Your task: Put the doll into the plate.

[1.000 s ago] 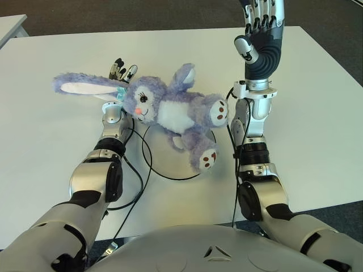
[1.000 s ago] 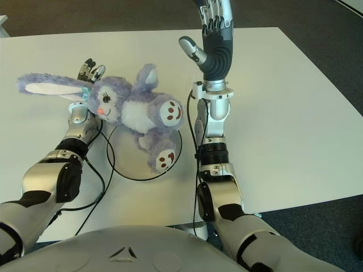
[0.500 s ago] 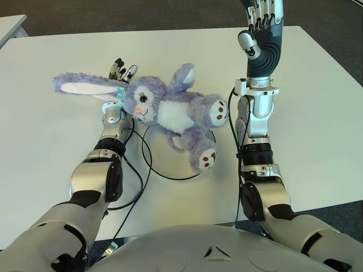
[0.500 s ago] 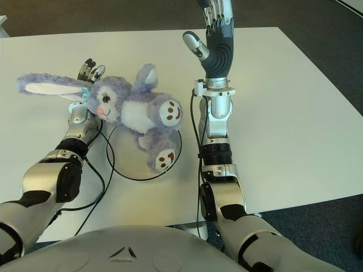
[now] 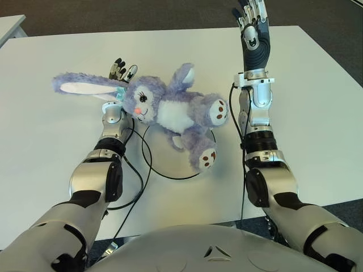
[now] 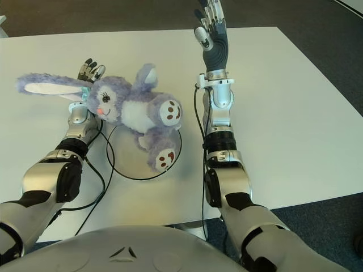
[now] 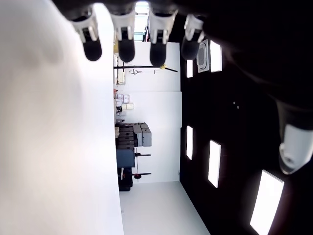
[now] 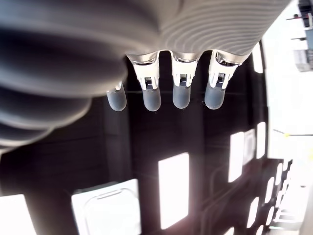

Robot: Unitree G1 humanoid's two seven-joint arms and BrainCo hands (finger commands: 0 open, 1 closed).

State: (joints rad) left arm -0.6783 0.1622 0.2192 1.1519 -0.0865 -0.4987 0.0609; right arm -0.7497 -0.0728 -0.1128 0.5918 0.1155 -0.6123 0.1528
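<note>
1. Here, from the head camera, I look down at a white table [image 5: 317,113], and the landmark I place everything by is a round plate [image 5: 170,161] with a thin dark rim, lying on the table close in front of the robot's body.
2. A purple plush doll [image 5: 164,107], a rabbit with a white belly and long ears, lies sprawled across the plate. Its trunk and legs cover the far half of the plate, one foot reaches the plate's right rim, and its head and one long ear stretch past the plate's left edge over the table.
3. My left hand [image 5: 122,70] shows beyond the plate's far-left side, mostly hidden behind the doll's head and ear. Only its dark-tipped fingers and silver thumb stick out above the fur. In the left wrist camera the fingers [image 7: 124,46] are straight and spread, with nothing between them, so this hand grips nothing.
4. My right hand [image 5: 252,28] is raised to the right of the plate and farther away, well apart from the doll. Its palm stands upright, fingers pointing up and away. The right wrist camera shows its fingers [image 8: 151,95] extended side by side and empty.
5. A thin black cable [image 5: 136,187] loops on the table beside the plate's left rim, next to my left forearm.
</note>
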